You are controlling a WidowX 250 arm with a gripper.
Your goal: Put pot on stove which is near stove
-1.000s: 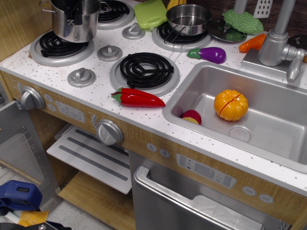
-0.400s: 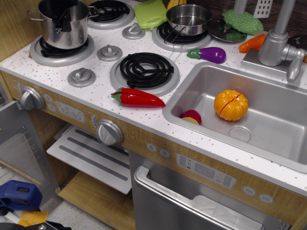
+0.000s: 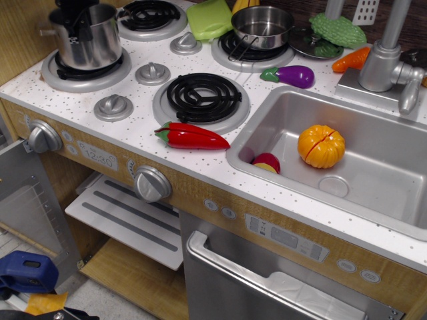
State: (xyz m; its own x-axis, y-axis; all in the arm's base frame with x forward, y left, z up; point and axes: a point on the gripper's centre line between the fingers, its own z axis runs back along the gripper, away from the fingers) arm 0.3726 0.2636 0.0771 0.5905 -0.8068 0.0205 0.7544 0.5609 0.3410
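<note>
The tall steel pot (image 3: 92,45) stands upright on the front-left stove burner (image 3: 59,77), whose black coil and silver rim show around its base. My gripper (image 3: 81,23) comes down from the top edge. Its dark fingers reach into the pot at the near rim and appear closed on the pot's wall. One small loop handle sticks out to the left. The upper part of the gripper is cut off by the frame.
Three other burners: back left (image 3: 151,15), front right (image 3: 202,98), and back right under a shallow pan (image 3: 261,25). A red pepper (image 3: 192,137) lies at the counter front and an eggplant (image 3: 292,75) by the sink (image 3: 373,200), which holds an orange pumpkin (image 3: 321,145).
The pot was held up between the two left burners; it has moved forward-left and come down onto the front-left burner, with the gripper still at its rim.
</note>
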